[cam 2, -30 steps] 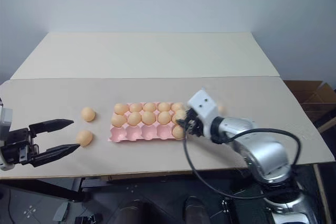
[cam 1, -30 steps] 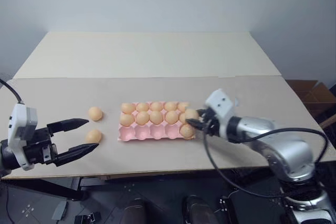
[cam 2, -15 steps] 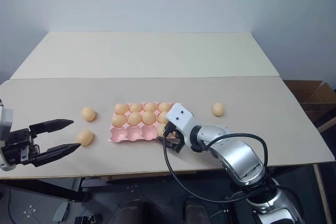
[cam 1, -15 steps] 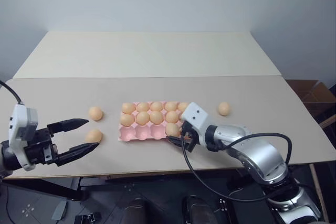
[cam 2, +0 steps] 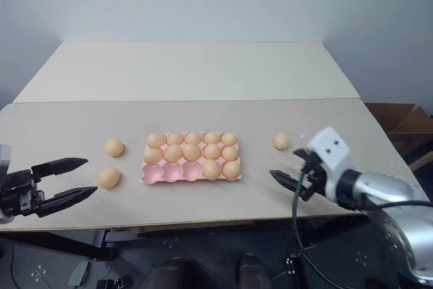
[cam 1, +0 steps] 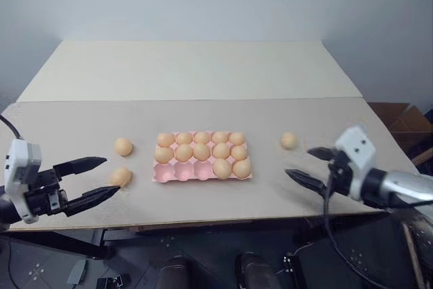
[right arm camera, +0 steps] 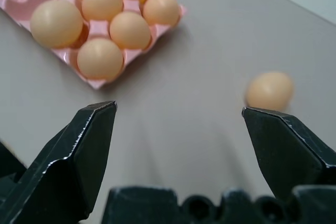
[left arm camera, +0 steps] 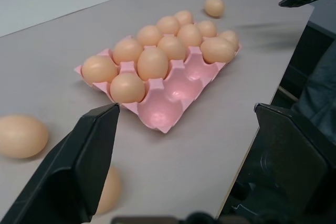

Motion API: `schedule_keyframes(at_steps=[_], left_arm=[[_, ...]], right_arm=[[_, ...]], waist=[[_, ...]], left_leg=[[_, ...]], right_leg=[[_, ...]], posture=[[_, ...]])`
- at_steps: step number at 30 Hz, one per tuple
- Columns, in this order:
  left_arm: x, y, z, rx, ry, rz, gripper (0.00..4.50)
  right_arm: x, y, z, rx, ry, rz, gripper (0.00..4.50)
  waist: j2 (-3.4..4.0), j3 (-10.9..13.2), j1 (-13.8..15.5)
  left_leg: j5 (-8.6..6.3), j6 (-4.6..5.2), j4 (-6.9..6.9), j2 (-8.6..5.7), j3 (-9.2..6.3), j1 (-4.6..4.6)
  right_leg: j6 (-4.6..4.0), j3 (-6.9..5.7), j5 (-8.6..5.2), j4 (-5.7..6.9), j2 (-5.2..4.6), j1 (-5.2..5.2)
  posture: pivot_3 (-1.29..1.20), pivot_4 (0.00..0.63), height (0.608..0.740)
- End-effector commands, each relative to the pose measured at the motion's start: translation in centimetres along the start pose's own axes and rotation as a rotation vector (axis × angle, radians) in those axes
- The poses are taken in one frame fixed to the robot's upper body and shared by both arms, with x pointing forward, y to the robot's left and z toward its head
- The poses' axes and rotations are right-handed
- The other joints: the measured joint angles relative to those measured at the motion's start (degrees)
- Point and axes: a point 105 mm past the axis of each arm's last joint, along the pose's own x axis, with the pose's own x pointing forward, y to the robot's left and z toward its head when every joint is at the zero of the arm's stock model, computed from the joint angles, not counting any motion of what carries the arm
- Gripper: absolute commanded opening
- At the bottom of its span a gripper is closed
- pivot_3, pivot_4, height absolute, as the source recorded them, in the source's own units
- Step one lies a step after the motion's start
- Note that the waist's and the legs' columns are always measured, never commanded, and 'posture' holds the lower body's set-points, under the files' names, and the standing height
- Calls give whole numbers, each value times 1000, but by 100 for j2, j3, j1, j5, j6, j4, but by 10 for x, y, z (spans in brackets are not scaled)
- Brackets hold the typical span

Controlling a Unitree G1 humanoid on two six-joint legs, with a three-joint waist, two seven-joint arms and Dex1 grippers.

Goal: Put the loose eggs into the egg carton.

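Note:
The pink egg carton [cam 1: 183, 171] lies mid-table with several eggs in it; three front-left cups are bare. Two loose eggs sit left of it, one farther back [cam 1: 123, 146] and one nearer [cam 1: 121, 176]. A third loose egg [cam 1: 289, 141] rests to the carton's right, also seen as a tan egg [right arm camera: 269, 91] ahead of my right fingers. My left gripper [cam 1: 111, 175] is open, its fingertips higher than the nearer left egg, not touching it. Open and holding nothing, my right gripper [cam 1: 298, 162] hovers just in front of the right egg.
The table [cam 1: 203, 72] stretches far back behind the carton. Its front edge runs close under both grippers. A brown cardboard box [cam 1: 400, 121] stands off the table's right side.
My right gripper let go of an egg in the carton's front row, opened, and swung right, away from the carton toward the right-hand egg. The left gripper barely moved.

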Motion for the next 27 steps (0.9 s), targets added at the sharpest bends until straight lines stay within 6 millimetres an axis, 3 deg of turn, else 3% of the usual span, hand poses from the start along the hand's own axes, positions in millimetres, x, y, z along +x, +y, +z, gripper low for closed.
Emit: schedule_keyframes(at_steps=[1, 6, 14, 17, 23, 27], left_arm=[[-10, 3, 5, 35, -11, 34, 4500], [-11, 1, 5, 38, -14, 39, 4500], [-10, 0, 7, 44, -15, 43, 4500], [-8, 1, 7, 48, -17, 42, 4500], [-5, 0, 11, 62, -23, 37, 4500], [-6, -2, 11, 66, -22, 40, 4500]], right_arm=[[-16, -13, -5, -20, -9, -73, 4469], [-19, -16, -23, 30, 31, -126, 4469], [-5, -23, -11, 40, -18, -146, 4469], [11, -29, -6, 45, -25, -164, 4469], [66, -62, -2, 91, 8, -328, 4469], [94, -74, -1, 122, 42, -374, 4469]], waist=[[-1, 0, -2], [-1, 0, -10], [-1, 1, -21], [-1, 1, -22], [-1, 2, -34], [0, 2, -28]], left_leg=[[0, 0, 0, 0, 0, 3], [0, -1, 0, 0, -1, 16], [0, -1, 0, 0, -1, 13], [0, -1, 0, 0, -1, 12], [1, 0, 0, 0, 9, 8], [1, 0, 0, -3, 12, -14]], right_leg=[[1, 0, 0, -1, -1, 5], [3, 7, 0, -3, -8, 15], [2, 10, 1, -3, -6, 10], [1, 9, 1, -3, -5, 8], [-14, 12, 12, -3, -4, -1], [-38, 12, 31, -2, -1, -18]], posture=[[0, 150, 740], [0, 150, 740], [0, 150, 740], [0, 150, 740], [0, 150, 740], [0, 150, 740]])
